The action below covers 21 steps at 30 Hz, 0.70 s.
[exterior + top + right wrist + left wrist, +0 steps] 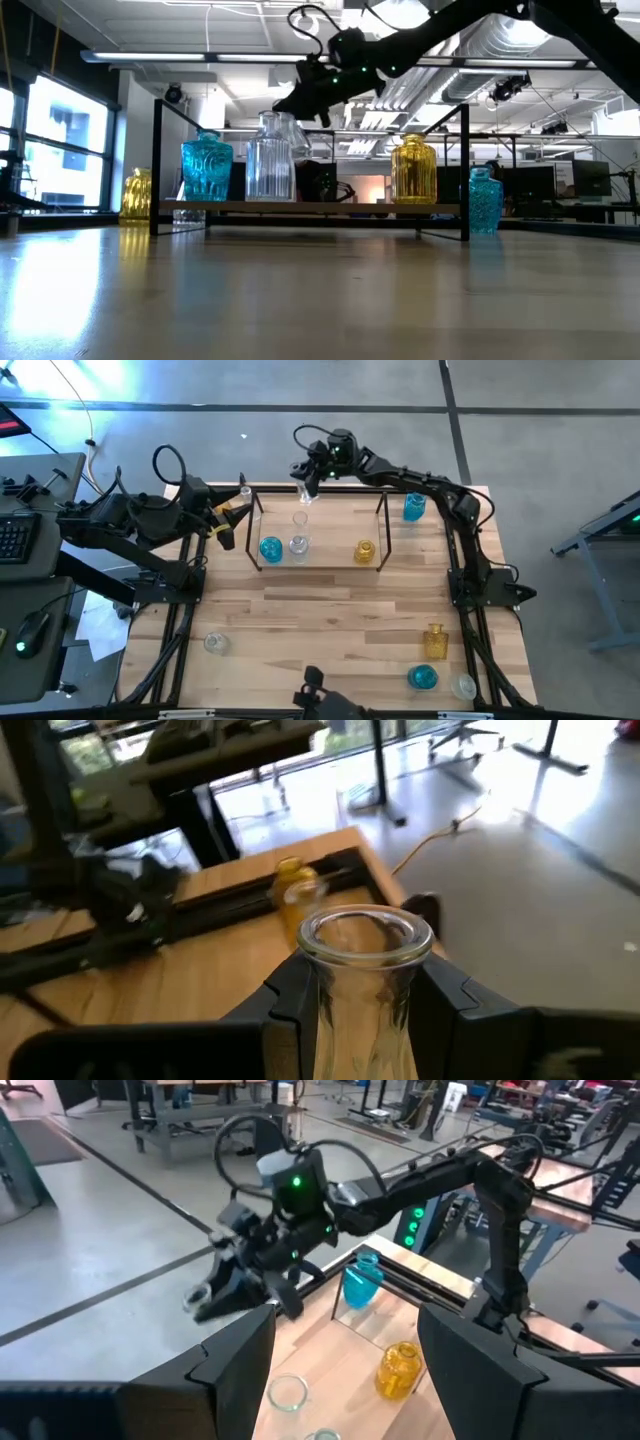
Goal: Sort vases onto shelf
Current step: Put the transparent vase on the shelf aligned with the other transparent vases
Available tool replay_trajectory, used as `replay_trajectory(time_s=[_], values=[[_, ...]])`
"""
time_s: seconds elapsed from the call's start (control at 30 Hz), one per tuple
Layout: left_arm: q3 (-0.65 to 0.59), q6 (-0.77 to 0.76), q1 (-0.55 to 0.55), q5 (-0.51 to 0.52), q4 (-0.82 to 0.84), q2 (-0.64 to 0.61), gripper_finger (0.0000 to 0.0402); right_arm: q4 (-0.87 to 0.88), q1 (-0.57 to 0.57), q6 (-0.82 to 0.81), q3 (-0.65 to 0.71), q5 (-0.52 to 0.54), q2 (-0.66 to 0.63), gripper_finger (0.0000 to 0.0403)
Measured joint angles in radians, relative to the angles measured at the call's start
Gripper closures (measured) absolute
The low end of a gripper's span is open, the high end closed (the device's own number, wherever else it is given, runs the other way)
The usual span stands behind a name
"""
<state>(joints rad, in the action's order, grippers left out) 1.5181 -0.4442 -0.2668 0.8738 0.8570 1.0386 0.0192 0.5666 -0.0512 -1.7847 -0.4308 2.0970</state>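
Note:
The shelf [320, 560] holds a blue vase [270, 548], two clear vases [298, 545] [299, 520] and an amber vase [364, 551], all standing on their bases. My right gripper [305, 482] is over the shelf's far rail, shut on another clear vase [362, 1020]. The low view shows this gripper [300, 100] above the shelf's top rods. My left gripper [345, 1370] waits open at the shelf's left end with nothing between its fingers. An amber vase [238, 510] stands on the table just beside it. My right gripper pinches the clear vase by its neck [330, 1005], just under the flared rim [365, 935], with one finger on each side. The fingers come from the table's far right, nearly level and tipped slightly down. The vase stays upright, mouth up. Its base is hidden.
A blue vase [414, 508] stands on the table right of the shelf. Near the front right are an amber vase [435, 641], a blue one [422, 678] and a clear one [463, 686]. A clear vase [215, 644] stands front left. A black frame [170, 640] edges the table.

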Motion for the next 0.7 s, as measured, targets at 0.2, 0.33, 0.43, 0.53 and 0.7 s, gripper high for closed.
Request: replay_trajectory(time_s=[0.2, 0.33, 0.43, 0.53, 0.7], values=[[0.000, 0.000, 0.000, 0.000, 0.000, 0.000, 0.0165, -0.011, -0.054, 0.001, 0.000, -0.010, 0.036, 0.0322], [0.000, 0.001, 0.000, 0.000, 0.000, 0.000, 0.0165, -0.008, -0.068, 0.004, 0.000, 0.020, 0.053, 0.0322], [0.000, 0.001, 0.000, -0.004, 0.000, 0.000, 0.0165, -0.019, -0.072, 0.003, 0.000, 0.028, 0.063, 0.0322], [0.000, 0.000, 0.000, -0.009, 0.000, 0.000, 0.0165, -0.019, -0.069, 0.005, 0.000, 0.028, 0.076, 0.0322], [0.000, -0.001, 0.000, -0.011, 0.000, 0.000, 0.0165, -0.019, -0.069, -0.001, 0.000, 0.025, 0.108, 0.0322]])
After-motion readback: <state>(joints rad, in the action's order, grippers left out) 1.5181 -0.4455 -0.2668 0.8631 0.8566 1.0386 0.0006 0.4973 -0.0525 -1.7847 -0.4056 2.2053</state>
